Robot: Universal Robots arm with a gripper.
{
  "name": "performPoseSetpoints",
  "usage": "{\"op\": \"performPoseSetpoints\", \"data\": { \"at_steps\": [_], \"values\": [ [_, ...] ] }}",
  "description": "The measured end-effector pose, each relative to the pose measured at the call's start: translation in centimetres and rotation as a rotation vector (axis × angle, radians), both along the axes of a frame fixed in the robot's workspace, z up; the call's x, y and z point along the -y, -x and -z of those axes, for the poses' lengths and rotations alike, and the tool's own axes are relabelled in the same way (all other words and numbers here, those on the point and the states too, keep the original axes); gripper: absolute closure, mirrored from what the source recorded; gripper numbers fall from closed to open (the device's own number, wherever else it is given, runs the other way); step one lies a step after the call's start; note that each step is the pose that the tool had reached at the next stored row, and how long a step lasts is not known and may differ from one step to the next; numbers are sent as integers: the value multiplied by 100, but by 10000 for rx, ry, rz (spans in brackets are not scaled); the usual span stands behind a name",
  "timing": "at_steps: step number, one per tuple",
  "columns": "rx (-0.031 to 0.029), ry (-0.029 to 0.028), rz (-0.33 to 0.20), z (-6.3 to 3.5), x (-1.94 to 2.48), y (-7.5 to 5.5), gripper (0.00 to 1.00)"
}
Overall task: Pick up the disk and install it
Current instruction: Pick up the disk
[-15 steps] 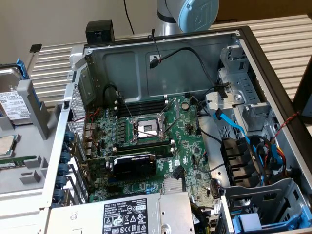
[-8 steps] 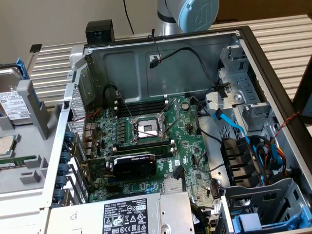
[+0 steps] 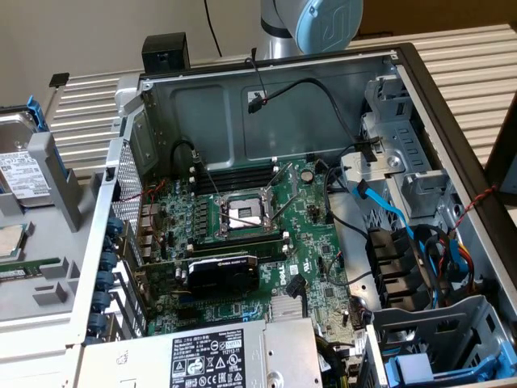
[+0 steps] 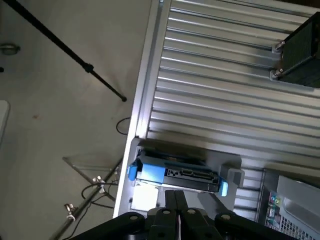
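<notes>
Fingers point(image 4: 171, 201) pressed together, pointing down at the disk point(image 4: 176, 176)

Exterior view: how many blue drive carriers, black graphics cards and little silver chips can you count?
Bright blue plastic drive carriers: 2 (one on the silver-metal disk, one with a pale tab)
Black rectangular graphics card: 1
Small square silver processor chip: 1
Total: 4

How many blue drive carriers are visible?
2: one around the disk at the exterior view's left edge; another carrier in the case, lower right. More may be hidden.
</notes>
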State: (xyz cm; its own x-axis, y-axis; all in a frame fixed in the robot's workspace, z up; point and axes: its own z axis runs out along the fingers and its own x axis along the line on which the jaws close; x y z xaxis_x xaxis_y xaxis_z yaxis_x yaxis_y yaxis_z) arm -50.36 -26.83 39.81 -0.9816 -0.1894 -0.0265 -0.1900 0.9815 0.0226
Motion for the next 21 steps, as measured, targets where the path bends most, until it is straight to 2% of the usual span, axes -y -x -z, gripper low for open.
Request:
{"op": "performPoseSetpoints", "data": {
  "at_steps": [21],
  "values": [
    [-1, 0, -3819, 0, 0, 0, 89]
  ]
}}
